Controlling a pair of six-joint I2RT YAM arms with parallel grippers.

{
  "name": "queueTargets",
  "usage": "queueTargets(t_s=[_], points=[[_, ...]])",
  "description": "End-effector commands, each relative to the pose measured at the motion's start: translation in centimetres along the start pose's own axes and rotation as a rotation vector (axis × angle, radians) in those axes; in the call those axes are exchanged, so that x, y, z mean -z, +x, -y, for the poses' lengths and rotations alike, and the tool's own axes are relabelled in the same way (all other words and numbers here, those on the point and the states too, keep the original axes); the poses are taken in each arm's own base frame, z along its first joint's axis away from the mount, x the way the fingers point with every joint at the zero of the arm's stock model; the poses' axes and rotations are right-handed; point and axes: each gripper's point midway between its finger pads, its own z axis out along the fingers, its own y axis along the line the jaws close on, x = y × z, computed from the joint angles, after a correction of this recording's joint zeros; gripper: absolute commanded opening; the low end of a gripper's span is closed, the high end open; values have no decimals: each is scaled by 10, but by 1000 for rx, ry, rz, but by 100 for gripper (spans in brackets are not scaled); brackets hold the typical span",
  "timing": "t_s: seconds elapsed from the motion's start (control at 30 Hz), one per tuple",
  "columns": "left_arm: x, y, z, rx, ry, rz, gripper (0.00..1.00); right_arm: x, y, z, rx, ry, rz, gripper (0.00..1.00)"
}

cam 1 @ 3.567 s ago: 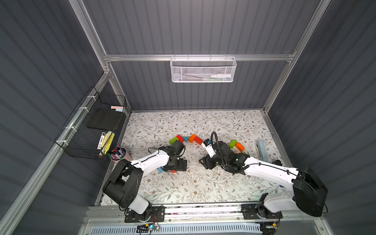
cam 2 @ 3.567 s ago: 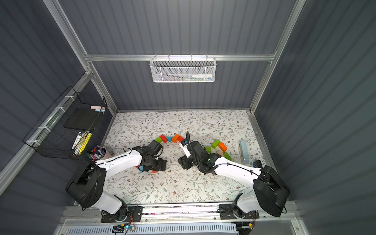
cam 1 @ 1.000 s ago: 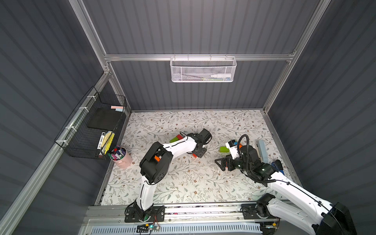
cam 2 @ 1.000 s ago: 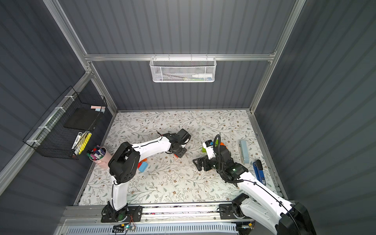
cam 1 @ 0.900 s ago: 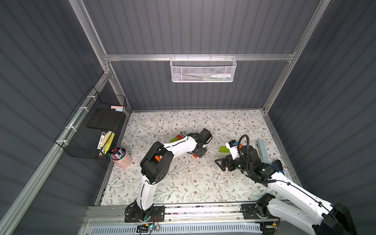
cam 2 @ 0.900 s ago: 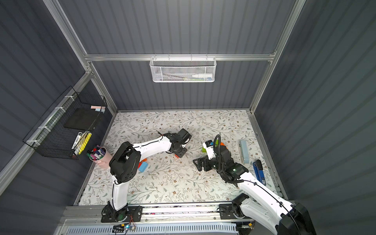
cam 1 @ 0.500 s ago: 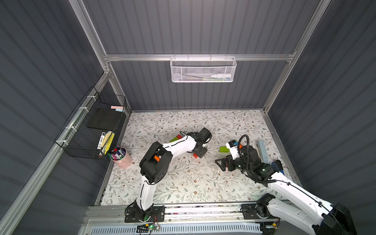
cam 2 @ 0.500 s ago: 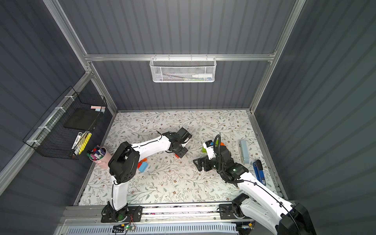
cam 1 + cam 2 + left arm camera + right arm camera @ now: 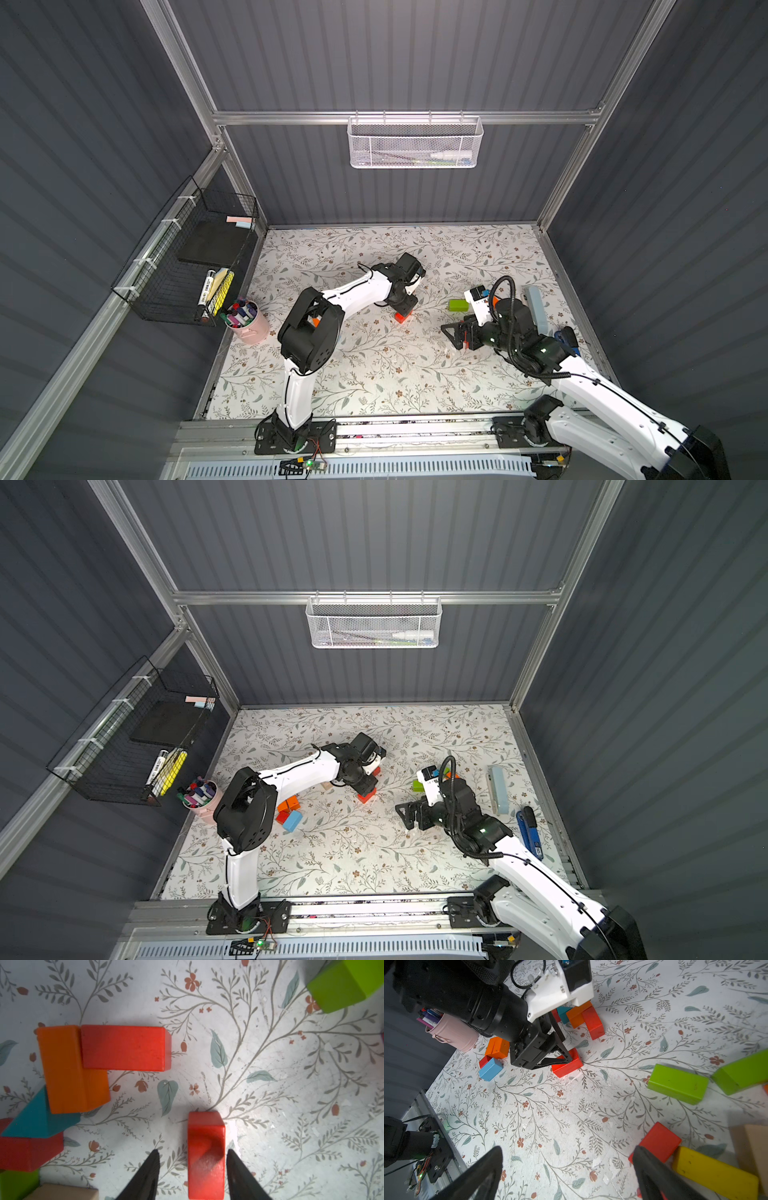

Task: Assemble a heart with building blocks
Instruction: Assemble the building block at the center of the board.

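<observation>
Left jaws partly closed around the red brick [image 9: 205, 1147], hugging 1 side; lifting could drag it askew. Right jaws spread, empty.

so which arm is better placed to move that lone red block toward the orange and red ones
Left: the left claw straddles the lone red block, jaws open, close to the orange block. The right claw is open beside the yellow block, farther off.

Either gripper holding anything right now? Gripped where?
Nothing held. Left gripper straddles the red block on the mat, jaws open with a gap on one side; right gripper open, empty.
</observation>
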Motion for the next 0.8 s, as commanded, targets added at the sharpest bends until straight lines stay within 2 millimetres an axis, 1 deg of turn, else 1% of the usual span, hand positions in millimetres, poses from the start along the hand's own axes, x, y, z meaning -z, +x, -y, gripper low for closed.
queueTargets(t_s=[0.0, 0.13, 0.3, 0.6, 0.77], points=[[4, 7, 5, -29, 22, -22, 53, 2, -1, 3, -6, 17, 5, 99], [5, 9, 7, -36, 35, -19, 54, 1, 1, 4, -8, 21, 2, 99], [-1, 16, 9, -36, 44, -39, 54, 1, 0, 4, -7, 22, 4, 99], [-10, 19, 12, -34, 66, -60, 42, 1, 1, 6, -11, 28, 3, 99], [-16, 20, 12, -35, 65, -72, 42, 1, 0, 6, -9, 31, 8, 99]])
